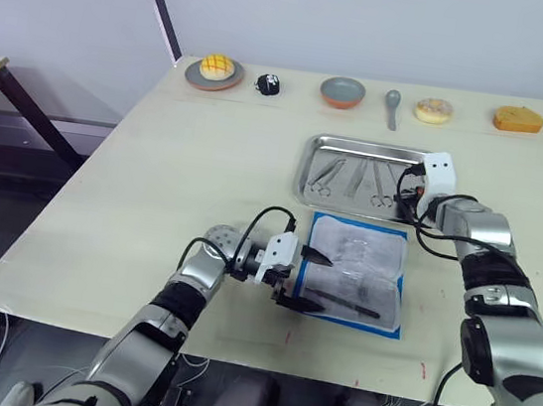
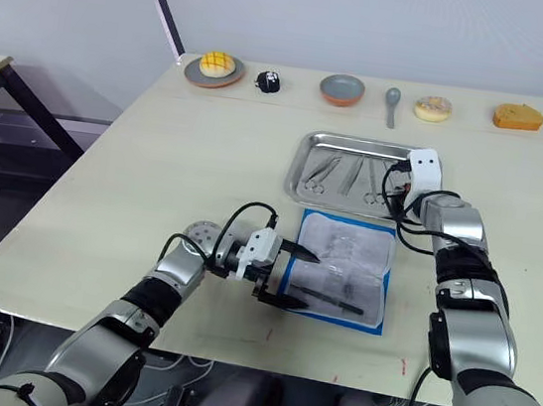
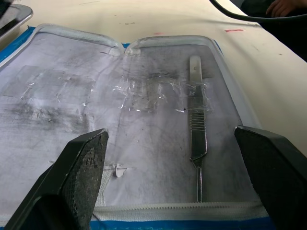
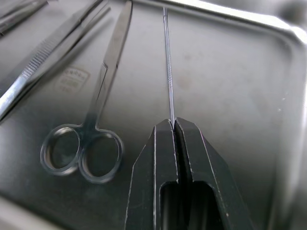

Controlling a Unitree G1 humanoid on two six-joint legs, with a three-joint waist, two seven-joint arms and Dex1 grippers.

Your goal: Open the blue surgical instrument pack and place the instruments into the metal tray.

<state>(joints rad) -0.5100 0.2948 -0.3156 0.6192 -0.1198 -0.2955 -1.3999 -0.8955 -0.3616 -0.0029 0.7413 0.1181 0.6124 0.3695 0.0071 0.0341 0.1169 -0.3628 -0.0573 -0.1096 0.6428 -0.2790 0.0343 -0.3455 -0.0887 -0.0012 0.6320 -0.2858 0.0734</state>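
Left wrist view gives us the nearest part of the scene: our left gripper (image 3: 168, 177) is spread wide with nothing in it, poised over the blue surgical instrument pack (image 1: 355, 272), which lies unfolded with its white inner side up on the table (image 1: 185, 172), just in front of the tray. One instrument, a slim scalpel handle (image 3: 196, 129), sits in the pack under a clear strap, so we judge the opening done and the emptying nearly done.

Beyond the pack lies the metal tray (image 1: 308, 168). Our right gripper (image 4: 173, 125) hangs low over its right end, fingers pressed together on a thin probe (image 4: 168, 67) not yet let go. Scissors (image 4: 93, 129) and tweezers (image 4: 43, 62) already rest in the tray beside it.

We reckon two steps remain: releasing the probe, then moving the scalpel handle across.

Along the far edge stand a plate (image 1: 214, 75), a bowl (image 1: 342, 92) and a spoon (image 1: 392, 105), untouched.
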